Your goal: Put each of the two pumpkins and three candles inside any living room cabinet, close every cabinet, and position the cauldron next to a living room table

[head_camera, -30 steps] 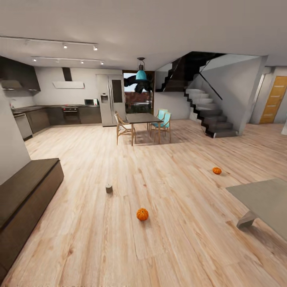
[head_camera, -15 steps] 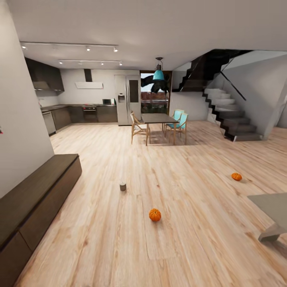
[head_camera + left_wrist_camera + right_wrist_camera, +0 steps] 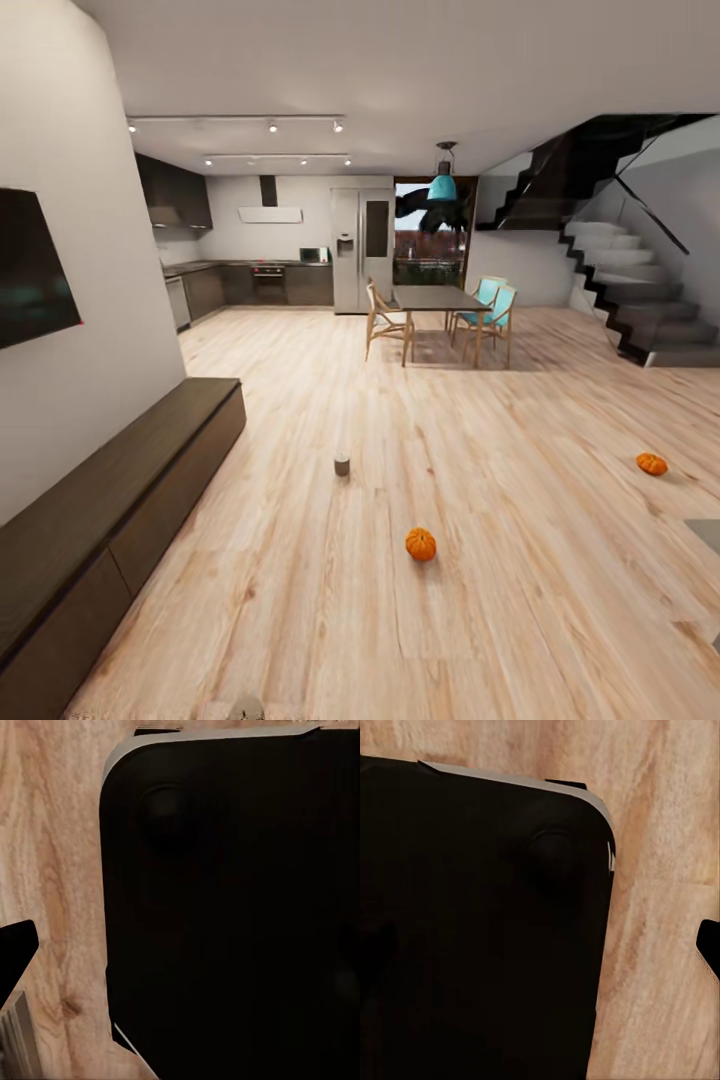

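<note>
Two orange pumpkins lie on the wooden floor in the head view: one (image 3: 421,544) in the middle, the other (image 3: 651,464) far right. A short grey candle (image 3: 342,465) stands on the floor beyond the nearer pumpkin. The long low dark-brown cabinet (image 3: 120,480) runs along the left wall, all its fronts shut. A corner of the table (image 3: 708,532) pokes in at the right edge. Both wrist views look down at the robot's black base over floorboards. A dark fingertip (image 3: 15,945) edges into the left wrist view and another fingertip (image 3: 709,945) into the right one.
A dark TV (image 3: 35,265) hangs on the white wall above the cabinet. A dining table with chairs (image 3: 440,315) stands far back, the kitchen (image 3: 260,280) behind it and stairs (image 3: 650,310) at the right. A small grey shape (image 3: 245,708) sits cut off at the bottom edge.
The camera has turned left, so everything slid right in the picture. The TV has come into view and the table has slipped almost out at the right. Nothing on the floor has moved.
</note>
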You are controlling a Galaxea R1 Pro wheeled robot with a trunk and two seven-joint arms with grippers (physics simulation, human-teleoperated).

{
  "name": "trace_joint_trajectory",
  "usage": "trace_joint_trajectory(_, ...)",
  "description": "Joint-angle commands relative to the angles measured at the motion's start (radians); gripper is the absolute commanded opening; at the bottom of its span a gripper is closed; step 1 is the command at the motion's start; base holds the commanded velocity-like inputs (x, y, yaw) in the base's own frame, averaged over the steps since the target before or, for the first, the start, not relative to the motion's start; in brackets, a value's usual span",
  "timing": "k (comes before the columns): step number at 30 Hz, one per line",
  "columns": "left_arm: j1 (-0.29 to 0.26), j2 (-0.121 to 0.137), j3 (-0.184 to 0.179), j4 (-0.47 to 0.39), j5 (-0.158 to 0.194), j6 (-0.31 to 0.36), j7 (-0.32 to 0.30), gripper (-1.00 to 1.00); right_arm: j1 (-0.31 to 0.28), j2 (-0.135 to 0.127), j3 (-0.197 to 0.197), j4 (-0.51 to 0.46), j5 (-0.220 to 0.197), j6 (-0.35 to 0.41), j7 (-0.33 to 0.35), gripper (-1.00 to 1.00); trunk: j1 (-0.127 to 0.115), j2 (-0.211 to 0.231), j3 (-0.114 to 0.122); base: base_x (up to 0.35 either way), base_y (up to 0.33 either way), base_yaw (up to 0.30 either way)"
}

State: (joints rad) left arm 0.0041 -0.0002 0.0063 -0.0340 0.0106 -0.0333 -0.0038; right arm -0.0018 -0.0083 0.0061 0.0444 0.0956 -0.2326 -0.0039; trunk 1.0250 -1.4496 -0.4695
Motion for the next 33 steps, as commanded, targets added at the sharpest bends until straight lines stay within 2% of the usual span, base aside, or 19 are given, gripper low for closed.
trace_joint_trajectory(1,0.000,-0.001,0.001,-0.001,0.001,-0.002,-0.001,1.00,-0.001,0.001,0.000,0.002,0.009,-0.005,0.000,1.00,0.000,0.000,-0.001,0.000,0.000,0.263)
trace_joint_trajectory(5,0.000,-0.023,0.001,-0.001,0.001,-0.006,-0.002,1.00,-0.001,0.006,0.000,0.001,0.009,-0.004,-0.001,1.00,0.000,0.000,-0.001,-0.015,0.000,0.263)
trace_joint_trajectory(10,0.000,-0.044,0.003,0.000,0.002,-0.045,-0.002,1.00,-0.001,0.007,0.000,0.000,0.010,-0.005,-0.001,1.00,0.000,0.000,-0.001,-0.170,-0.090,0.263)
trace_joint_trajectory(16,0.000,-0.061,0.004,0.002,0.004,-0.061,-0.002,1.00,-0.001,0.007,0.000,0.001,0.009,-0.004,-0.001,1.00,0.000,0.000,-0.001,-0.243,-0.173,0.254)
trace_joint_trajectory(26,0.000,-0.076,0.005,0.002,0.007,-0.063,-0.001,1.00,-0.001,0.008,0.001,0.000,0.010,-0.005,-0.001,1.00,0.000,0.000,-0.001,-0.237,-0.208,0.111)
trace_joint_trajectory(33,0.000,-0.079,0.005,0.003,0.056,-0.065,-0.001,1.00,-0.001,0.007,0.002,0.000,0.010,-0.006,-0.002,1.00,0.000,0.000,-0.001,-0.220,-0.231,0.260)
